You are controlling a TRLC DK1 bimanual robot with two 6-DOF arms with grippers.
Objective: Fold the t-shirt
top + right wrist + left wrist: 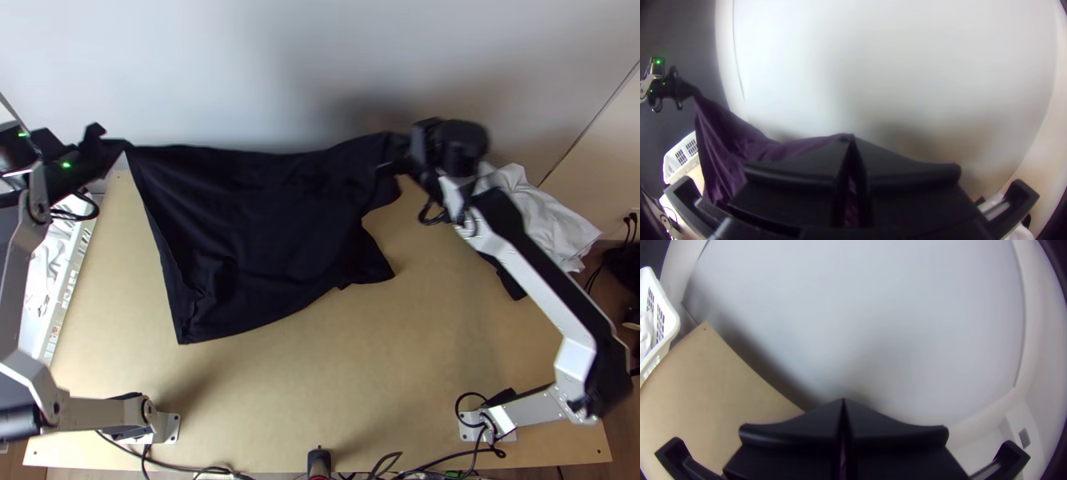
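From above, I see a light wooden table (400,360) running up to a smooth pale panel (320,64), shadowed low down behind the arms. The dark t-shirt (256,216) is stretched between the left gripper (122,147) at the far left corner and the right gripper (398,156) at the far side, right of the middle. It hangs from these two points, its upper edge sagging a little, its lower part coming down over the wood in loose creases. Both grippers are clamped on the shirt's upper edge, near either end. A white slotted basket (51,332) stands beside the table's left edge, and a heap of white cloth (544,212) sits at the far right, partly behind the right arm. Black cables (172,464) trail along the near edge.

In the left wrist view, the fingers come together with a thin strip of the shirt in the slit. Past them, the table's corner has a small dark hole, and the basket beside it has white cloth (646,333) inside. The pale panel rises broadly behind, with a bent-looking border.

In the right wrist view, the fingers are closed on the shirt, which droops across to the other gripper farther off. The basket stands below that far end, with a dark grey surface (689,31) behind. Some of the white heap peeks out near the bottom corner.
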